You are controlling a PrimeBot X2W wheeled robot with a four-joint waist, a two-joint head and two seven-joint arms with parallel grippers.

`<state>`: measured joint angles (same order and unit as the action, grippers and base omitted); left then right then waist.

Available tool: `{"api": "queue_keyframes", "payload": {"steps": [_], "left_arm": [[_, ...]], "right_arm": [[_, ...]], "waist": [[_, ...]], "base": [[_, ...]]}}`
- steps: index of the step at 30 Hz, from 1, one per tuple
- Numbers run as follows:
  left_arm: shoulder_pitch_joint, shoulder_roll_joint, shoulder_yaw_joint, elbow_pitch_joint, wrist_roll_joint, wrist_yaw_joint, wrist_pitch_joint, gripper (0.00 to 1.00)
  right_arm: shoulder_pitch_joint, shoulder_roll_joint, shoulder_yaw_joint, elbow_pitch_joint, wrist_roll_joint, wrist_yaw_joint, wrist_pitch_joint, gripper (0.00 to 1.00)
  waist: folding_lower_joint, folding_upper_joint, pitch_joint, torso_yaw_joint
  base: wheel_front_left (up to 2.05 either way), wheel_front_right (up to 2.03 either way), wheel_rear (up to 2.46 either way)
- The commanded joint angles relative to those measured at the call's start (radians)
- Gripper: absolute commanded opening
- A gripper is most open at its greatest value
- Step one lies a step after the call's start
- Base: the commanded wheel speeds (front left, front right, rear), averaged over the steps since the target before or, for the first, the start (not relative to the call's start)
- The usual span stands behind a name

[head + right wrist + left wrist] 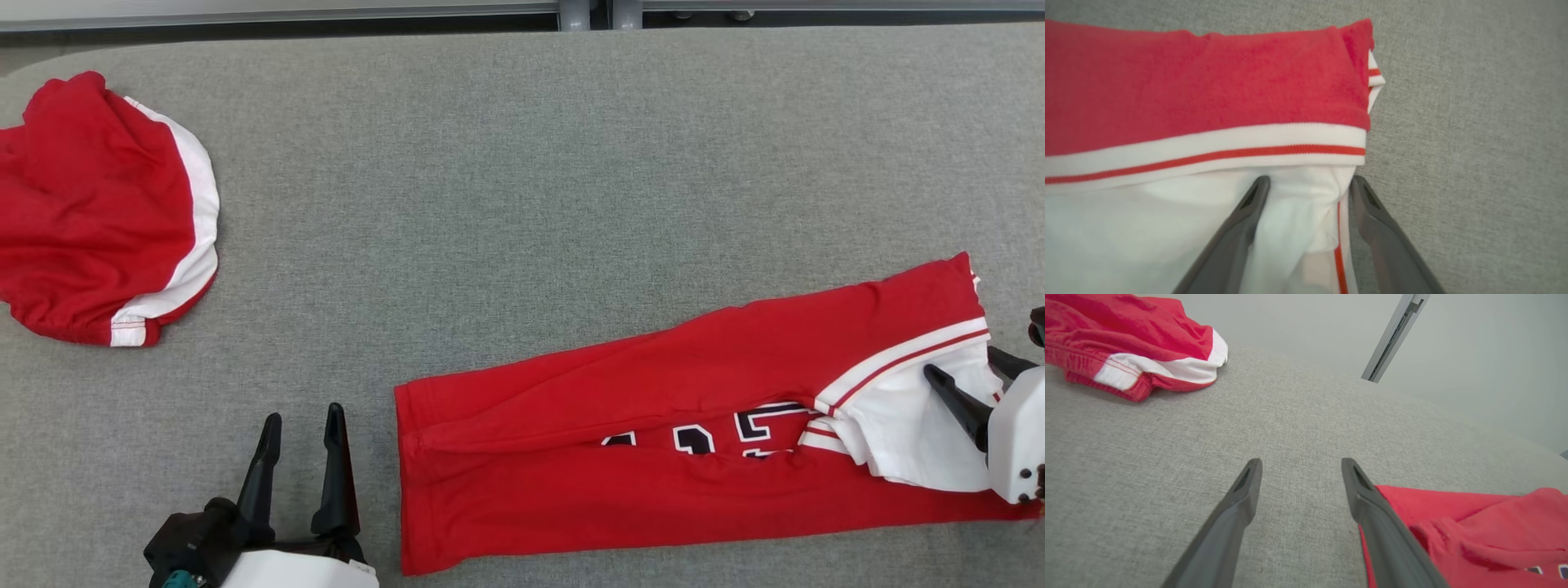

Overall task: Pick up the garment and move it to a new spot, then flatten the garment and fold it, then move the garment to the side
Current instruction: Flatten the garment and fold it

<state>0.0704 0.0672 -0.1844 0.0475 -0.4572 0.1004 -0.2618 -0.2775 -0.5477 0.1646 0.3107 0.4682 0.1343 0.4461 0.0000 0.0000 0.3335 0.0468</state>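
Note:
The garment [653,384], a red jersey with dark numbers and a white, red-striped trim, lies folded into a long band at the table's lower right. My right gripper [963,363] is at its right end, open, with its fingers astride a bunched white fold [1298,212] just below the striped trim [1208,157]. My left gripper [302,415] stands open over bare table a little left of the jersey's left edge [1474,522]. In the left wrist view nothing lies between the fingers of the left gripper [1301,462].
A second red and white garment [90,212] lies crumpled at the table's far left, also seen in the left wrist view [1126,335]. The grey fabric table [522,163] stretches wide between the two. A metal rail [326,12] runs along the far edge.

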Motion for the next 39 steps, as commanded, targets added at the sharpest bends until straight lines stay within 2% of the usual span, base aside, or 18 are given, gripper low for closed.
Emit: {"api": "queue_keyframes", "payload": {"steps": [1,4,7,8,9,11,14,19,25,29,32,34,39], "left_arm": [[-0.003,-0.001,0.008,0.003,0.011,-0.007,-0.004,1.00],[0.003,-0.007,0.021,0.011,0.019,-0.022,-0.004,1.00],[0.005,-0.013,0.030,0.014,0.024,-0.031,-0.004,1.00],[0.006,-0.014,0.032,0.015,0.026,-0.034,-0.004,1.00],[0.007,-0.014,0.033,0.017,0.026,-0.037,-0.004,1.00],[0.010,-0.014,0.038,0.019,0.027,-0.038,-0.004,1.00],[0.012,-0.015,0.041,0.020,0.019,-0.039,-0.004,1.00],[0.014,-0.015,0.045,0.033,0.010,-0.052,-0.003,1.00],[0.037,-0.015,0.064,0.038,0.000,-0.055,-0.003,1.00],[0.045,-0.015,0.061,0.042,-0.005,-0.056,-0.003,1.00],[0.045,-0.015,0.057,0.044,-0.024,-0.050,-0.003,1.00],[0.044,-0.015,0.047,0.048,-0.033,-0.050,-0.003,1.00],[0.034,-0.015,0.015,0.068,-0.050,-0.045,-0.003,1.00]], "right_arm": [[0.023,-0.004,0.003,0.036,0.007,-0.006,0.025,1.00],[0.054,0.009,0.015,0.050,0.050,-0.006,0.053,1.00],[0.074,0.040,0.072,0.044,0.131,-0.004,0.079,1.00],[0.075,0.056,0.097,0.029,0.191,-0.003,0.082,0.18],[0.080,0.059,0.137,0.008,0.246,0.003,0.109,0.00],[0.064,0.018,0.172,-0.021,0.288,0.002,0.089,0.00],[0.037,-0.065,0.164,-0.012,0.339,-0.002,0.052,0.00],[0.033,-0.225,0.056,0.081,0.417,-0.006,0.042,0.00],[0.073,-0.354,-0.078,0.154,0.483,-0.004,0.060,0.00],[0.103,-0.378,-0.111,0.090,0.540,-0.004,0.085,0.00],[0.147,-0.390,-0.122,-0.043,0.592,-0.004,0.105,0.00],[0.185,-0.401,-0.097,-0.151,0.584,-0.004,0.125,0.00],[0.205,-0.324,0.014,-0.404,0.576,-0.004,0.170,0.00]], "waist": [[0.0000,0.0000,-0.003,0.003],[0.0000,0.0000,-0.007,0.011],[0.0000,0.0000,-0.010,0.014],[0.0000,0.0000,-0.012,0.014],[0.0000,0.0000,-0.014,0.013],[0.0000,0.0000,-0.017,0.009],[0.0000,0.0000,-0.028,0.003],[0.0000,0.0000,-0.051,0.011],[0.0000,0.0000,-0.076,0.008],[0.0000,0.0000,-0.093,0.002],[0.0000,0.0000,-0.114,-0.006],[0.0000,0.0000,-0.123,-0.015],[0.0000,0.0000,-0.136,-0.041]], "base": [[0.00,0.00,0.00],[0.00,0.00,0.00],[0.00,0.00,0.00],[0.00,0.00,0.00],[0.00,0.00,0.00],[0.00,0.00,0.00],[0.00,0.00,0.00],[0.00,0.00,0.00],[0.00,0.00,0.00],[0.00,0.00,0.00],[0.00,0.00,0.00],[0.00,0.00,0.00],[0.00,0.00,0.00]]}}
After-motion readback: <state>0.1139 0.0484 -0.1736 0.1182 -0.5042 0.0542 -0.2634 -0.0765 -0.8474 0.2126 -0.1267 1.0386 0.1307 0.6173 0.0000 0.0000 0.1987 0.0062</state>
